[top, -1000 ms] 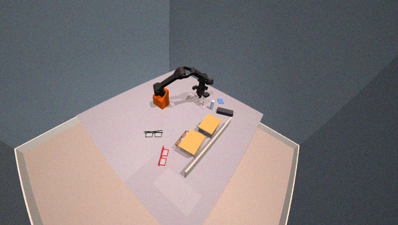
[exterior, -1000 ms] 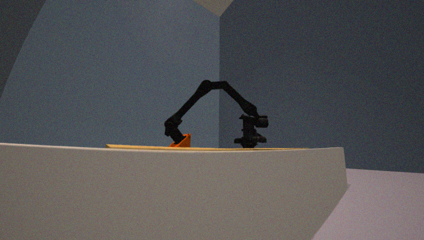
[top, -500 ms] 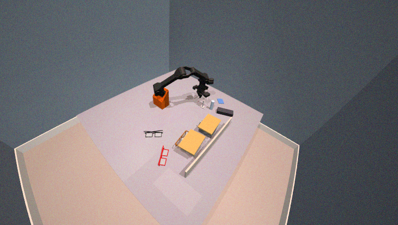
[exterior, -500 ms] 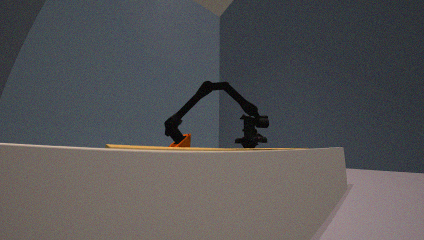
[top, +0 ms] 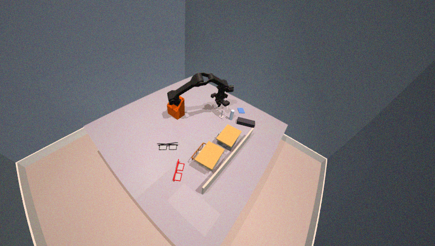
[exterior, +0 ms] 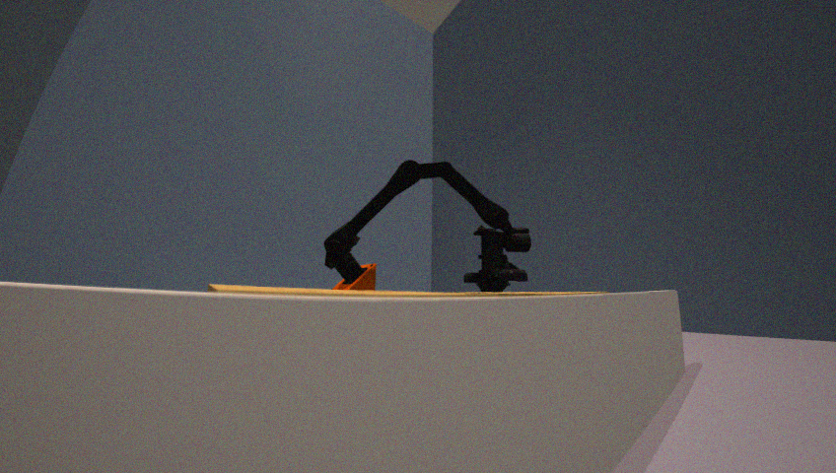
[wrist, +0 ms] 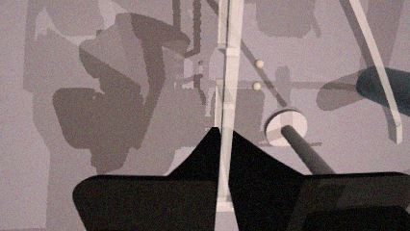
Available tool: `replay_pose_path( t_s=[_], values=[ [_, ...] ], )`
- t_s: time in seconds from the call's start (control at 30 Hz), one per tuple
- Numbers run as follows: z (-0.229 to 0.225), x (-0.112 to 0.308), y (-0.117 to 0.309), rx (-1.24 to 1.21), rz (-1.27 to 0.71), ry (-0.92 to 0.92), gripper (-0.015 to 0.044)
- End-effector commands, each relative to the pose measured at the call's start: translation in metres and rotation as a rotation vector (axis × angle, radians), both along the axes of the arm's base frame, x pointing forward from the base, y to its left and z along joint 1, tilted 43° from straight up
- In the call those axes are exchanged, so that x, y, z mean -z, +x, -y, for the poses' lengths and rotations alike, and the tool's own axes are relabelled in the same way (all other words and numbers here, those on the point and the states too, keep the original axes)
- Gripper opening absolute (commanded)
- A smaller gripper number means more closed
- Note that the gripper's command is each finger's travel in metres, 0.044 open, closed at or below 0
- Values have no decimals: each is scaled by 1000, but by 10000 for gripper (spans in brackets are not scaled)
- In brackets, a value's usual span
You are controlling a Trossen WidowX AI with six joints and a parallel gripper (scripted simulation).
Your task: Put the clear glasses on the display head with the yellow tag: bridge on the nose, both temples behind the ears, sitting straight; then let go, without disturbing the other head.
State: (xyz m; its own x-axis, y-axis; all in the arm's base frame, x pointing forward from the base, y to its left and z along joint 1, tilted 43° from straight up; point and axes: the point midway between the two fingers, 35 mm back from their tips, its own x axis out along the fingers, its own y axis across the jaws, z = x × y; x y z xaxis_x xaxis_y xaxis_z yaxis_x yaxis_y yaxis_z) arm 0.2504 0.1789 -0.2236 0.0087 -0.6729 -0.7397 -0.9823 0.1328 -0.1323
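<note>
My gripper (top: 219, 105) (wrist: 219, 134) is shut on the clear glasses (top: 220, 108) (wrist: 232, 72). They hang above the table, the front frame edge-on between the fingertips, with a temple reaching out on the right in the wrist view. In the exterior view the fingertips and glasses are hidden behind the pale wall. Two block-like shapes with flat orange-yellow tops, apparently the display heads, stand apart from the gripper: one (top: 229, 135) nearer it, the other (top: 209, 155) farther, with brown glasses (top: 194, 152) at its left side. I cannot tell which bears the yellow tag.
A thin post (wrist: 308, 151) on a round white base (wrist: 299, 120) (top: 221, 116) stands below the glasses, beside a blue-grey cylinder (top: 232, 114) (wrist: 400, 91). A blue pad (top: 241, 110), dark box (top: 245, 122), long pale rail (top: 227, 161), black glasses (top: 167, 146) and red glasses (top: 176, 171) are also on the table.
</note>
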Motion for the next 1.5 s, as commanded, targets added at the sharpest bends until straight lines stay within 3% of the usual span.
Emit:
replay_pose_path(
  t_s=[0.0,0.7,1.0,1.17,1.47],
  values=[
    [0,0,-1,6,-1,3,0],
    [3,-5,-2,6,-2,2,0],
    [-32,-51,-3,5,-3,4,0],
    [-32,-52,-3,14,5,4,0],
    [-16,-67,1,210,183,4,0]
  ],
)
